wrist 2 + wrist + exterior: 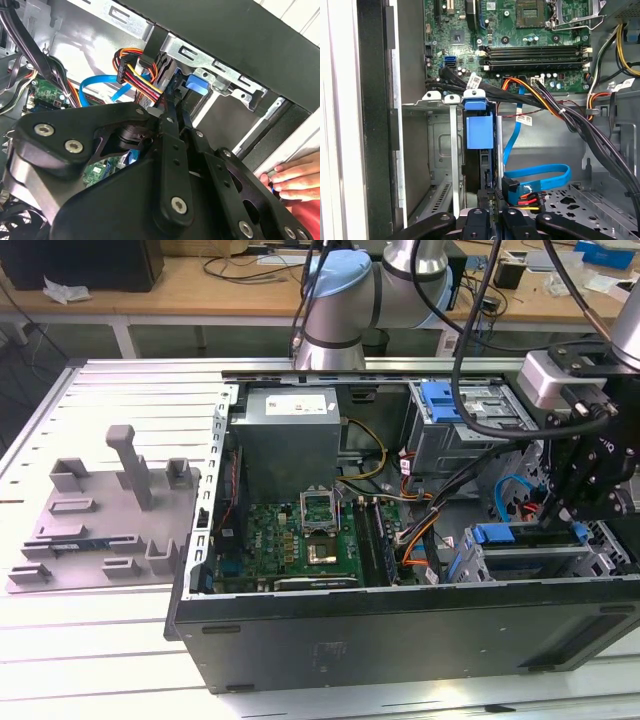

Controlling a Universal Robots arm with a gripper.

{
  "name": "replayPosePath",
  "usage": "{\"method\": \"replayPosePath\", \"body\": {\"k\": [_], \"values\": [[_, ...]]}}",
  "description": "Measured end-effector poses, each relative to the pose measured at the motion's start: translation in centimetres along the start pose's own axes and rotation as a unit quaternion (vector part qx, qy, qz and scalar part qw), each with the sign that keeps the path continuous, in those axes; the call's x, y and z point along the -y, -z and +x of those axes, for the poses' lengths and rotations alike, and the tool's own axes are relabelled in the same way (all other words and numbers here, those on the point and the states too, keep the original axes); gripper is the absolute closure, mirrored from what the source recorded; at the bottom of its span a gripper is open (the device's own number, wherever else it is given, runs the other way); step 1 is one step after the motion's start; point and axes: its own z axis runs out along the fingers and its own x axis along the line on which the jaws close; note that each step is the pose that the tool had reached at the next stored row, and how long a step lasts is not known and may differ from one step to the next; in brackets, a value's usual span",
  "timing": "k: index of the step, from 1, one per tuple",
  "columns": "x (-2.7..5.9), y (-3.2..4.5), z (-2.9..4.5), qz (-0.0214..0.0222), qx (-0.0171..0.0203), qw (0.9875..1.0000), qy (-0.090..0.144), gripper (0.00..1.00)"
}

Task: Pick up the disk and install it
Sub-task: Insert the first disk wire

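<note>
Down at the drive cage [437, 100] I see my gripper [490, 205] pinched onto the disk [480, 131], mid-insertion, needing a straight seating push

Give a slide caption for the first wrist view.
Gripper poised at the drive bay where the blue disk carrier sits, below the motherboard.

gripper [172, 107] fingertips hidden behind own black linkage in second wrist view; grip state unreadable. gripper body cut by picture edge at 6 o'clock in first wrist view. disk [479, 131] mostly sunk in drive bay [440, 150]; silver body hidden. person's hand [295, 182] cut at 4 o'clock in second wrist view. arm [345, 300] cut at 12 o'clock in exterior view.
</note>
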Motion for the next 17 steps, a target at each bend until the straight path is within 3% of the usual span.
{"method": "replayPosePath", "body": {"k": [3,4,6,7,9,13,14,17], "values": [[0.0,-0.03,-0.01,-0.0001,0.0003,1.0,0.0,0.83],[0.0,-0.04,0.0,0.0,0.0005,1.0,0.0,0.76],[0.0,0.03,0.0,0.0,0.0002,1.0,0.0,0.76],[0.0,0.15,0.0,0.0002,0.0002,1.0,0.0,0.7],[0.01,0.37,0.01,0.0008,0.0002,1.0,0.0,0.7],[0.03,2.12,0.0,0.0011,0.0003,1.0,0.0,0.7],[0.03,3.21,-0.07,0.0012,0.0002,1.0,0.0,0.7],[0.04,3.53,-0.11,0.0011,0.0004,1.0,0.0,0.7]]}}
